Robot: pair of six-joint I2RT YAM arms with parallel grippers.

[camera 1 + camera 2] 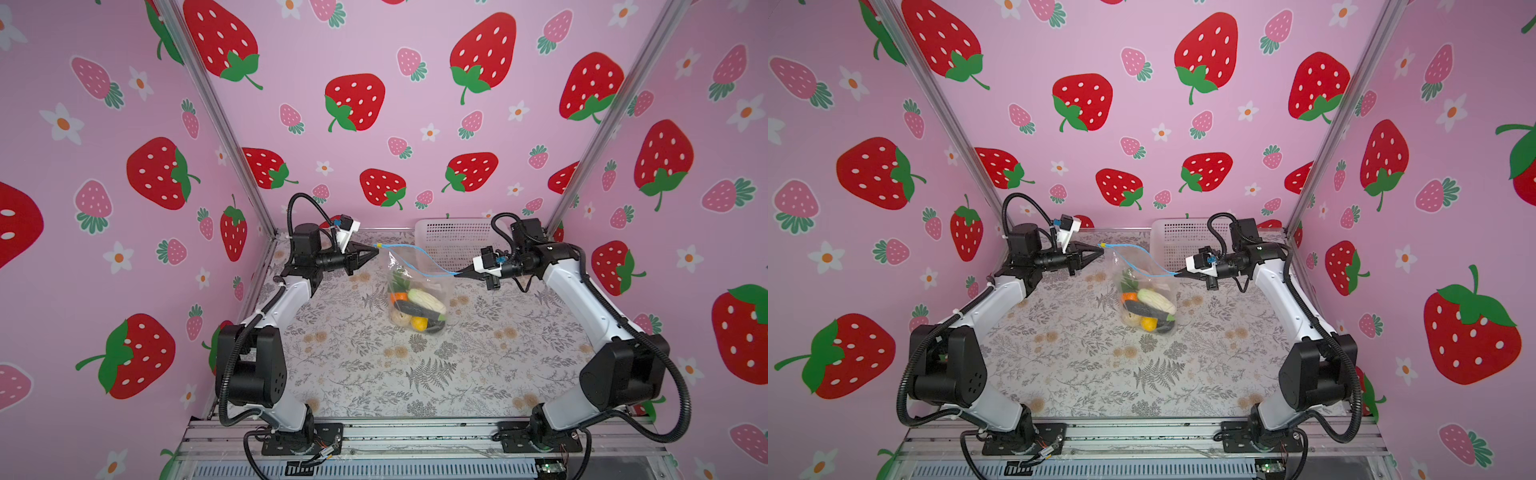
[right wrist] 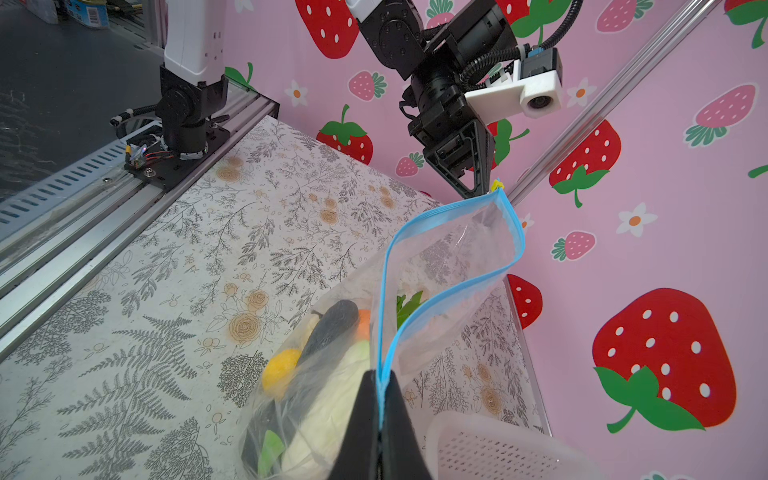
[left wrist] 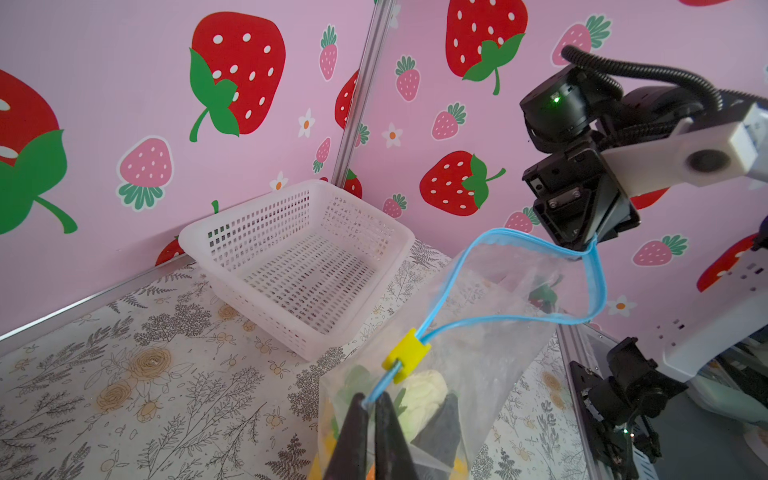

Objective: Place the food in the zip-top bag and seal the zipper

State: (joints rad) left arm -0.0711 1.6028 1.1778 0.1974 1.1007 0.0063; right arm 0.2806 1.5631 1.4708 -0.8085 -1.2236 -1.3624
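I'm watching the left fingers (image 3: pixel 353 432) pinching shut on one end of the zipper (image 3: pixel 515 318), just beside its yellow slider (image 3: pixel 406 355), while the right fingers (image 2: pixel 365 415) are clamping closed on the opposite end of the same blue strip. Between them the zip-top bag (image 1: pixel 432 282) is hanging over the middle of the table (image 1: pixel 374 374), its mouth gaping in a loop with the two tracks lying apart. The food (image 1: pixel 419 307) is sitting heaped in the bag's bottom: cream-white, dark, orange, yellow and green pieces. A white basket (image 1: pixel 453 241) is standing behind, against the back wall.
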